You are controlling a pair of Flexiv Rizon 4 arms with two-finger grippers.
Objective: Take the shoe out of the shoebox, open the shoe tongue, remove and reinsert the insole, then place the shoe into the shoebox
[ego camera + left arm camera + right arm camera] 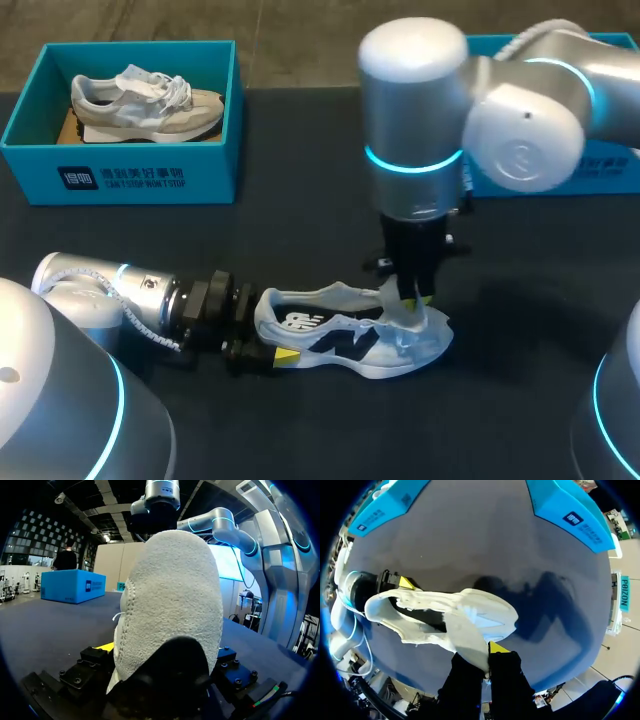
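A white and blue sneaker (345,340) stands upright on the dark table, toe pointing right. My left gripper (268,332) comes in low from the left and clasps the sneaker's heel (170,595) from both sides with its fingers spread wide. My right gripper (410,298) hangs straight down over the toe end, shut on the pale shoe tongue (467,637), which is pulled out of the sneaker's opening (420,615) toward the toe. One yellow tip (497,647) shows beside the tongue.
A blue shoebox (120,175) at the back left holds a second, grey-white sneaker (145,100). Another blue shoebox (600,175) stands at the back right, mostly hidden behind my right arm. The table top runs on in front of the sneaker.
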